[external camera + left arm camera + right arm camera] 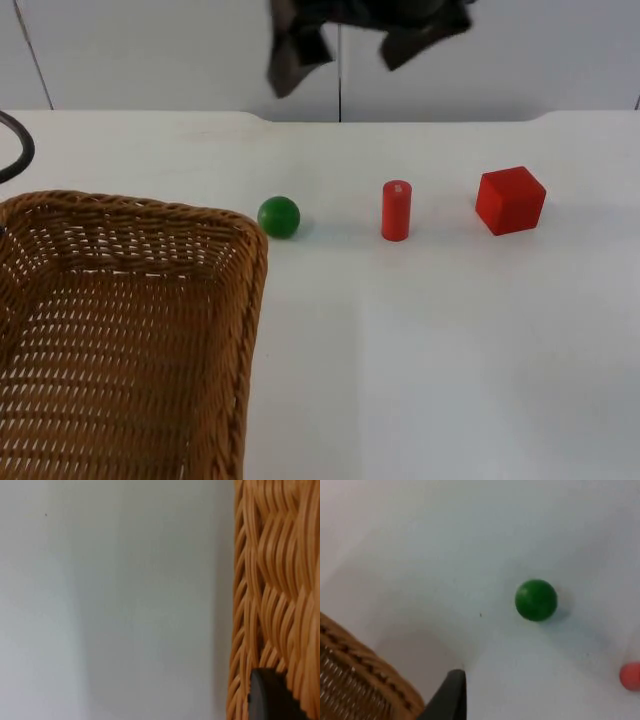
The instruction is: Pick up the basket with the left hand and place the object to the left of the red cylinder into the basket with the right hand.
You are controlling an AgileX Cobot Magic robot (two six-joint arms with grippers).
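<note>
We are clenching our left gripper on the woven wicker basket as a receptacle, while our right gripper, grip unclear, is hovering above the small green ball.

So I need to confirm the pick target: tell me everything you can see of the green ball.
The green ball is a small, smooth, plain sphere of matte look. It rests on the white table, untouched, left of the upright red cylinder with a gap between them, and just beyond the wicker basket's far right corner, apart from the rim.
</note>
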